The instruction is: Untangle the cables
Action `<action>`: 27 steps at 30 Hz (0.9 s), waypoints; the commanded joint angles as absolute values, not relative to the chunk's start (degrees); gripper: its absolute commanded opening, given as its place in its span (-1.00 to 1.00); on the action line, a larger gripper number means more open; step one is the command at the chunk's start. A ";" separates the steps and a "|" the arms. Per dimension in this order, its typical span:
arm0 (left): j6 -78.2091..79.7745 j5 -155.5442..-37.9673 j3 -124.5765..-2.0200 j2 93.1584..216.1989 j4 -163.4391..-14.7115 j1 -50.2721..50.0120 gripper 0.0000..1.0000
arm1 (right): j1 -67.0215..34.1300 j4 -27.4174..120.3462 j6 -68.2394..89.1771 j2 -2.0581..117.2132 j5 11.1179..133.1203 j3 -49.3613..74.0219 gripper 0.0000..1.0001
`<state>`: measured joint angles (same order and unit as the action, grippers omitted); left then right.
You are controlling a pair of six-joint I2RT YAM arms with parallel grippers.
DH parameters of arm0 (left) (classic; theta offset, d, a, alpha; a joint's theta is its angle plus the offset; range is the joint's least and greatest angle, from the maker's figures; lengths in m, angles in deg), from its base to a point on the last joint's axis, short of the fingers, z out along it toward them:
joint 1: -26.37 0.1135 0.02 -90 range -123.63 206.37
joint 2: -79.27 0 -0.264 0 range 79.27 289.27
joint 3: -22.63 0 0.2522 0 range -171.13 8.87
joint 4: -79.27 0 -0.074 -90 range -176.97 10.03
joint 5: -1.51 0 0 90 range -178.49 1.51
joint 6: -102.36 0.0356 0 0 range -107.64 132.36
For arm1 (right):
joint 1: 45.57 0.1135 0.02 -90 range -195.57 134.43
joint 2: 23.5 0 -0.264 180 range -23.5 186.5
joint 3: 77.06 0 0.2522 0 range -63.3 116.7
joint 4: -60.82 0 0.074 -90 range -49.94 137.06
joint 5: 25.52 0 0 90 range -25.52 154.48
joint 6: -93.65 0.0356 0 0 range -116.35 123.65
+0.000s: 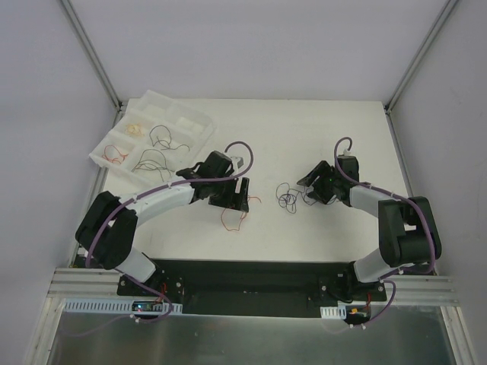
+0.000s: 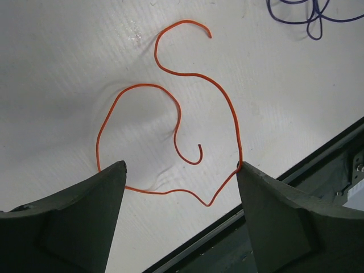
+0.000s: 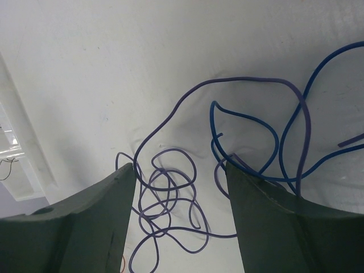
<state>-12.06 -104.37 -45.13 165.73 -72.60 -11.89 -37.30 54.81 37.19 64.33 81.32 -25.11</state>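
Observation:
An orange cable (image 2: 227, 102) lies loose in curls on the white table, one bend running beneath my left gripper's (image 2: 182, 168) wide-open fingers. From above it shows just below the left gripper (image 1: 228, 194) as a thin red-orange cable (image 1: 236, 217). My right gripper (image 3: 181, 168) is open low over a purple tangle (image 3: 170, 193) that is crossed by a blue cable (image 3: 267, 133). In the top view that dark tangle (image 1: 288, 199) sits left of the right gripper (image 1: 316, 190). Nothing is gripped.
A white compartment tray (image 1: 99, 158) at the back left holds several sorted cables, black (image 1: 156, 160) and red (image 1: 114, 154) among them. The black base rail (image 2: 318, 170) runs along the table's near edge. A dark blue cable (image 2: 310, 14) lies beyond the orange one.

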 commanded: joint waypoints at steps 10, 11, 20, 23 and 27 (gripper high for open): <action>-4.87 -97.73 -51.07 175.33 -65.62 -12.21 0.56 | -37.75 56.64 36.26 64.21 82.41 -26.57 0.35; -4.52 -97.29 -51.33 175.86 -65.53 -12.21 0.55 | -37.66 56.64 36.26 64.21 82.41 -26.57 0.35; -3.37 -96.23 -52.39 179.02 -65.00 -13.53 0.22 | -37.66 56.90 36.26 64.56 82.93 -26.39 0.35; -4.16 -96.76 -52.13 179.29 -65.00 -13.79 -0.34 | -37.75 56.99 36.26 64.56 83.02 -26.48 0.35; -4.86 -97.55 -51.34 178.24 -65.09 -14.50 -0.62 | -37.75 57.17 36.26 64.56 83.02 -26.48 0.35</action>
<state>-4.68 -97.20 -50.85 178.78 -66.42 -13.57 -37.37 56.32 37.06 64.33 82.37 -25.83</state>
